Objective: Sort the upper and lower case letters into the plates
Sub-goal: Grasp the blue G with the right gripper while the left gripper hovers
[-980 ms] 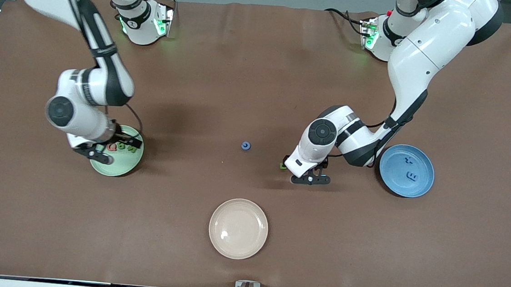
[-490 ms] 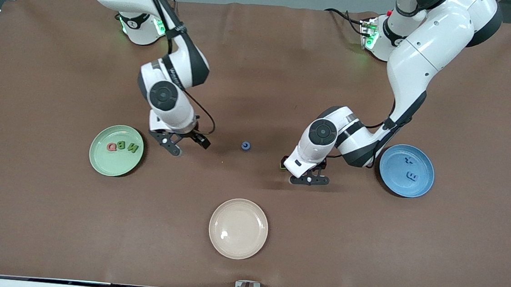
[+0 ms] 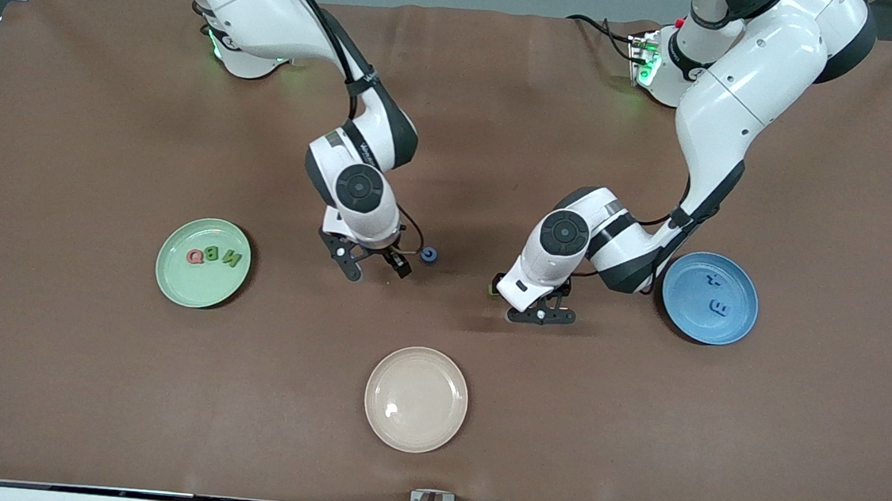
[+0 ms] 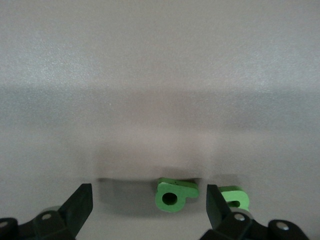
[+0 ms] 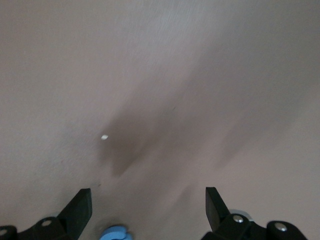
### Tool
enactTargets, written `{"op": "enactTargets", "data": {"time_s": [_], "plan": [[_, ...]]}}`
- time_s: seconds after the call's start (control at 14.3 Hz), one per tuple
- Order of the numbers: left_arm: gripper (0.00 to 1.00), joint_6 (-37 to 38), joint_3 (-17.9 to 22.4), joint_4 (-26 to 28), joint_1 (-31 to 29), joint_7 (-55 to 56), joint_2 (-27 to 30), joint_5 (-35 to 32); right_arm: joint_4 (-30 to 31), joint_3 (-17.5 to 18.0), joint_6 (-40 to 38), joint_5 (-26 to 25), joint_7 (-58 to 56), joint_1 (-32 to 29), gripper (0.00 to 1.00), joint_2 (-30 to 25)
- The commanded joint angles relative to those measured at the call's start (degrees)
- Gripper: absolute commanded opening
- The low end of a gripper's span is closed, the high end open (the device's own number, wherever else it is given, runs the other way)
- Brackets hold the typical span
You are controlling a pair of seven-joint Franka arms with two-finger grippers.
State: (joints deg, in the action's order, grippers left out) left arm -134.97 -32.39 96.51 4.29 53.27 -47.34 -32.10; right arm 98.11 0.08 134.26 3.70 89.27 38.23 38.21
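Both claws stand with jaws spread wide and empty, low over the brown desk (image 3: 430,456). Nearest the front camera lies the round cream-white plate (image 3: 416,399), bare, and no part of the sorting.

Next come the left claw (image 3: 541,312) and the small green foam-like letter (image 4: 175,194) on the desk between its fingers, off centre, close to the right-hand finger in the left wrist view; a second green piece (image 4: 235,196) lies just beside one finger, so it could be nudged when the jaws shut. At about the same depth the right claw (image 3: 373,265) hangs just beside the small blue letter (image 3: 430,255), which shows at the edge of the right wrist view between the fingers but not yet centred.

These letters look light, stiff enough to hold shape, and slightly soft-faced. They should slide easily on the desk, so a squeeze across the flat outer edges, not over the hole, seems safest.

Toward the right arm's end sits the pale green round plate (image 3: 173,277), holding three letters (image 3: 213,257) in a row. Toward the left arm's end sits the blue round plate (image 3: 735,325) with two blue letters (image 3: 718,307) in it.
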Motion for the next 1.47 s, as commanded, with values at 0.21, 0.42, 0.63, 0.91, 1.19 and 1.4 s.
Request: {"op": "enactTargets", "data": {"time_s": [0.21, 0.42, 0.63, 0.91, 1.19, 1.4], "plan": [[1.0, -0.65, 0.14, -0.89, 1.16, -0.18, -1.97, -1.21, -3.44, -0.7, 1.97, 0.43, 7.57, 2.9, 1.0, 4.06], [0.95, -0.65, 0.75, -0.89, 1.07, -0.18, -1.8, -1.39, -4.41, -0.7, 1.97, 0.26, 10.22, 5.27, 1.0, 5.12], [0.68, -0.65, 0.75, -0.89, 0.63, -0.18, -1.62, -1.39, -4.33, -0.79, 1.97, 0.0, 10.66, 5.8, 0.97, 5.03], [0.47, -0.65, 0.75, -0.97, 0.37, -0.62, -1.62, -1.39, -4.24, -0.79, 1.88, -0.44, 10.14, 6.25, 0.72, 5.03], [0.34, -0.65, 0.75, -2.29, 0.63, -0.62, -1.71, -1.48, -4.24, -0.79, 1.27, -1.59, 9.52, 5.37, 0.16, 4.77], [0.24, -0.56, 0.75, -2.2, 0.63, -0.27, -1.62, -1.48, -3.54, -1.05, -1.26, -1.5, 4.8, 2.31, 0.0, 3.28]]}}
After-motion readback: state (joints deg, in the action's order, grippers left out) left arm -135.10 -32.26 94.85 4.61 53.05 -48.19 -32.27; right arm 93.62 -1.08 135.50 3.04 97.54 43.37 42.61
